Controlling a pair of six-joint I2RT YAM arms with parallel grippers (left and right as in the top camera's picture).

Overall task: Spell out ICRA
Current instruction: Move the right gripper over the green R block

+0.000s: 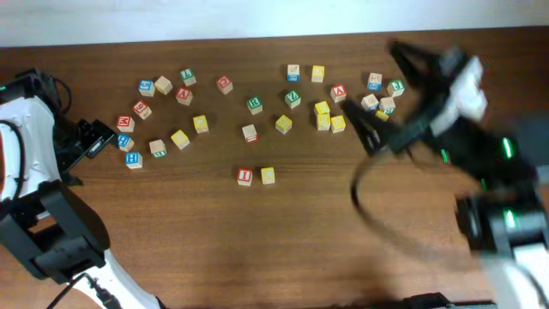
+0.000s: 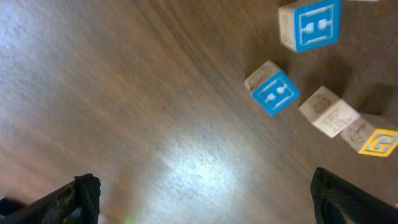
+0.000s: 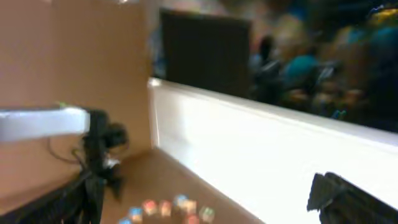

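Front of surface (image 1: 283, 249): red I block (image 1: 245, 176) and a yellow block (image 1: 268, 175) lie side by side, so I judge the next slot is just right of the yellow. Left end effector (image 2: 205, 190) is wide and empty, with a blue block (image 2: 273, 93) ahead and to its right. Right end effector (image 3: 208, 196) is wide, empty and blurred, aimed at the far wall. It is the nearer arm to the row. Farther back is the right-hand scatter (image 1: 330, 116). I cannot read an R there.
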